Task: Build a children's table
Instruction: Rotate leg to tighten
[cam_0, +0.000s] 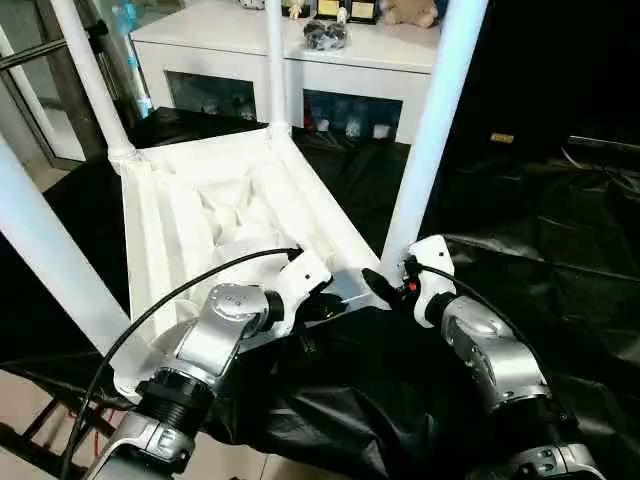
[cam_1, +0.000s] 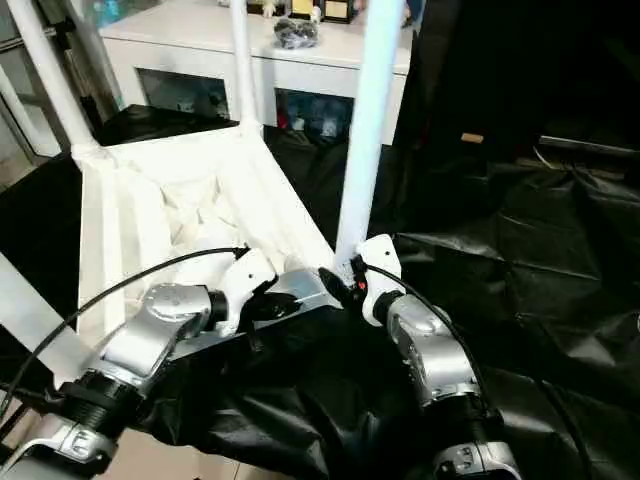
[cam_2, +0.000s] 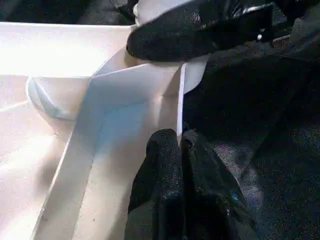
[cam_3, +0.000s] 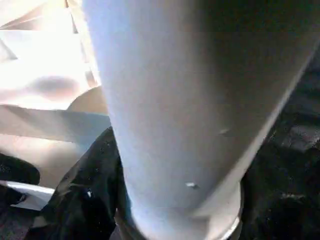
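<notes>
The tabletop (cam_0: 190, 215) lies upside down on a black cloth (cam_0: 560, 250), ribbed underside up, with four legs (cam_0: 432, 120) standing in its corner sockets. The left pincer (cam_2: 181, 145) is closed on the thin rim wall of the tabletop at its near edge, close to the near right corner. The right pincer (cam_0: 385, 285) is clasped around the base of the near right leg, just above its socket. Behind the tabletop stands a white cabinet (cam_0: 350, 70).
</notes>
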